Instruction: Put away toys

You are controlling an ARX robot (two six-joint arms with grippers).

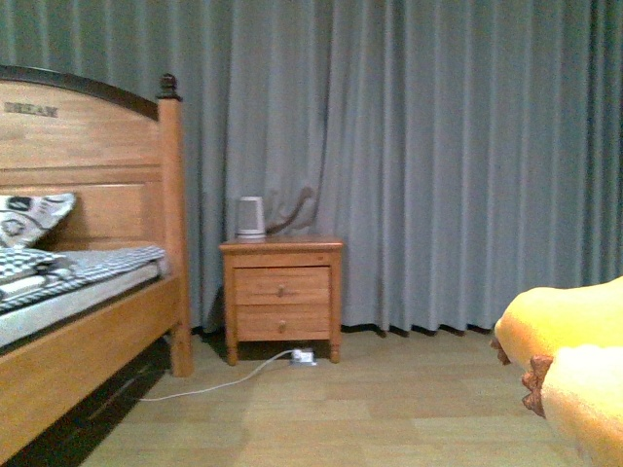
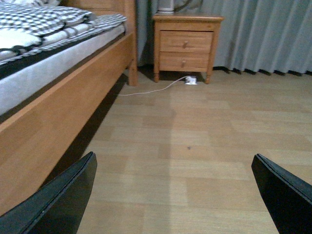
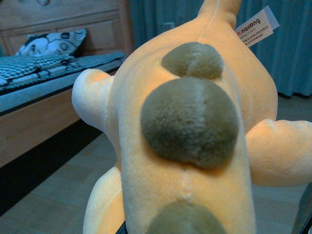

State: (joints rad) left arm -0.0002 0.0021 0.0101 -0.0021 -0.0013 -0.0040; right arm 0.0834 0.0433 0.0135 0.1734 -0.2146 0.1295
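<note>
Currently, your right hand [image 3: 213, 222] grasps the yellow plush dinosaur [image 3: 190, 122], long axis running away from the wrist; left hand [image 2: 173, 195] released, empty.

The toy [image 3: 185, 122] at my three o'clock is fuzzy plush; nightstand [image 1: 282, 287], bed frame [image 1: 88, 136] and floor [image 1: 389, 399] are smooth wood.

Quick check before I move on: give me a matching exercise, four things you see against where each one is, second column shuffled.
Things:
1. plush toy
2. patterned pillow
3. nightstand
4. white power block

Places:
A. on the floor, at the nightstand's foot
B. on the bed, against the headboard
C. close to the camera, at the right edge of the front view
D. beside the bed, in front of the curtain

Pairs: 1-C, 2-B, 3-D, 4-A
</note>
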